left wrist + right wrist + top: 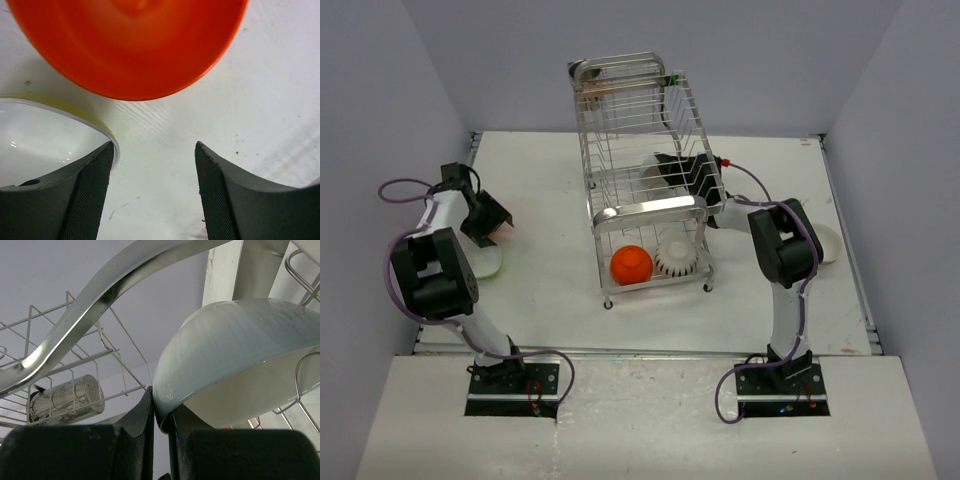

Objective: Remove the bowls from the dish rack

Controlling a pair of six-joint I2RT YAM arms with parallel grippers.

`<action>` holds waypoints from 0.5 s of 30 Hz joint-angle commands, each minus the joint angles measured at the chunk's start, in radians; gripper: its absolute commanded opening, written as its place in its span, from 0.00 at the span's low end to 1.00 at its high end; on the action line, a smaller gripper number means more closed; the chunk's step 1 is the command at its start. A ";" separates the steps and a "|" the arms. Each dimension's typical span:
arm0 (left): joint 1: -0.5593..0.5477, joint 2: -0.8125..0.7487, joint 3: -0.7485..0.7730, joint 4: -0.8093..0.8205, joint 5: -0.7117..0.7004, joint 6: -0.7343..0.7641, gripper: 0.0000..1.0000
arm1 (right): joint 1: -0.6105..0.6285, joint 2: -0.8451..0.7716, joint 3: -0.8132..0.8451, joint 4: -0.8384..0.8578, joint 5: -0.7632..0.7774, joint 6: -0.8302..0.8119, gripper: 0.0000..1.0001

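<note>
The chrome wire dish rack [650, 205] stands mid-table. On its lower tier sit an orange bowl [631, 265] and a ribbed white bowl [676, 258]. My right gripper [688, 176] reaches into the rack from the right. It is shut on the rim of a plain white bowl [240, 335], seen close in the right wrist view, where the gripper [161, 410] pinches the rim's edge. My left gripper [153, 147] hovers open at the table's left, nothing between its fingers. Just beyond it lies another orange bowl [130, 45], upside down, and a white bowl [45, 140] sits by its left finger.
A shiny flat rack bar [100, 295] curves above the held bowl, and a perforated metal cylinder [65, 397] hangs in the rack behind. One more white bowl [825, 243] rests on the table to the right of the right arm. Grey walls close the table on three sides.
</note>
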 commanded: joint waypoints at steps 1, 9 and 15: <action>0.006 -0.035 0.050 0.031 0.110 0.010 0.67 | -0.008 -0.073 0.075 0.361 -0.084 0.017 0.00; 0.002 -0.045 0.043 0.036 0.144 0.016 0.67 | -0.009 -0.021 0.091 0.410 -0.153 -0.027 0.00; 0.002 -0.047 0.052 0.010 0.098 0.019 0.68 | -0.009 -0.022 0.072 0.367 -0.142 -0.029 0.00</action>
